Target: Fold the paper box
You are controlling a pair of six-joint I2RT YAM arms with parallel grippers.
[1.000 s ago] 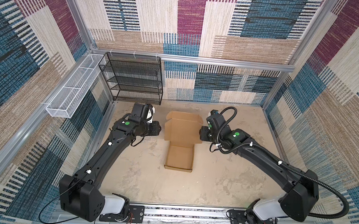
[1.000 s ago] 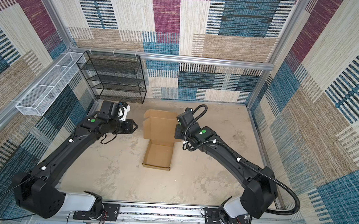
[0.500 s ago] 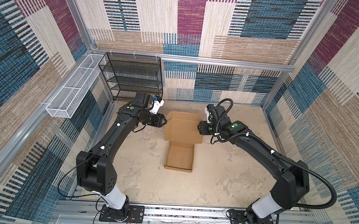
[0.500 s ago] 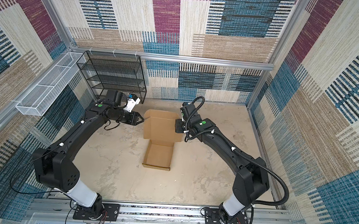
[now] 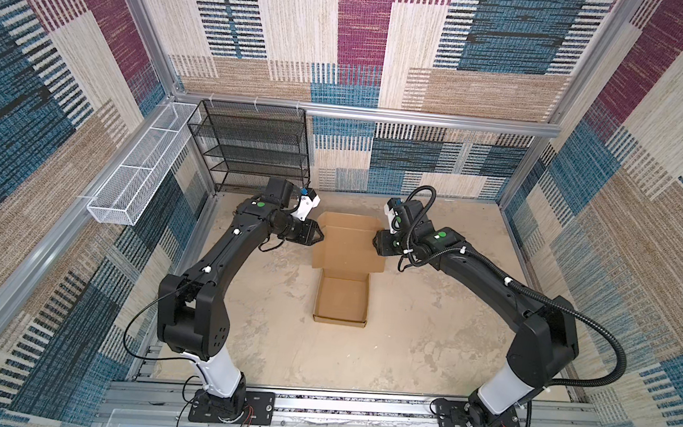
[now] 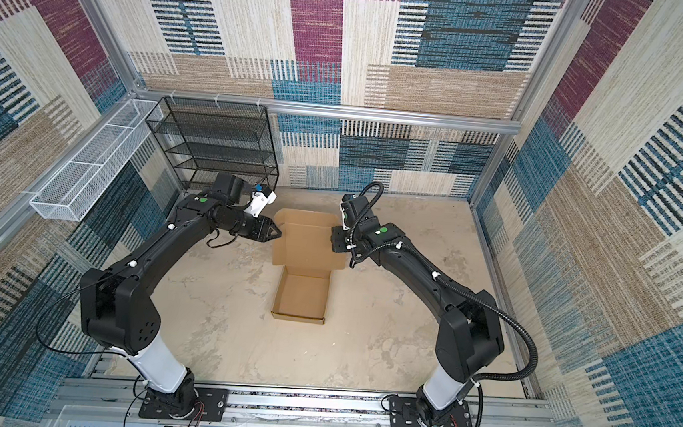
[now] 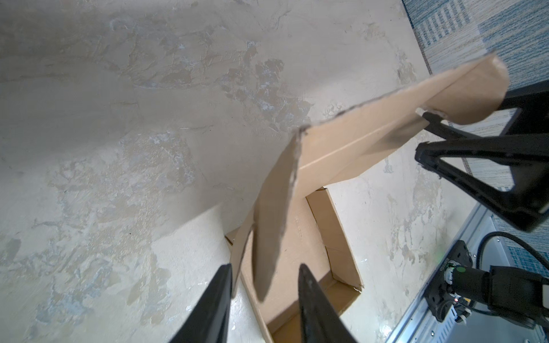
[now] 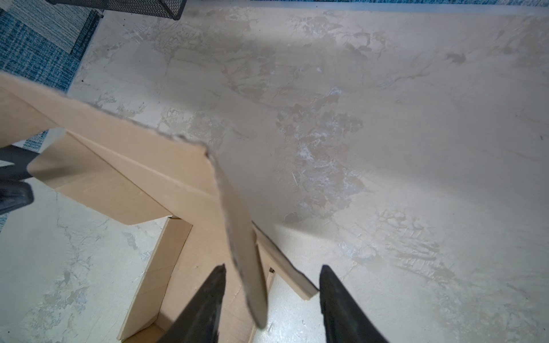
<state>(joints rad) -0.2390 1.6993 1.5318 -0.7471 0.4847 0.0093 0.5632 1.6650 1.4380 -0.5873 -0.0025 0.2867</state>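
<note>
The paper box (image 5: 348, 248) lies mid-tabletop (image 5: 428, 313), tray nearer the arm bases, lid tilted up behind it — the left end effector (image 5: 320, 236) and right end effector (image 5: 376, 242) each straddle a lid side flap, jaws apart, not visibly pinching it

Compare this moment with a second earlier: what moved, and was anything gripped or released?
The left gripper moved inward and farther back, up to the left lid flap of the paper box; the right gripper moved likewise to the right flap. Each flap now sits between open jaws, nothing gripped. The box stayed where it was.
</note>
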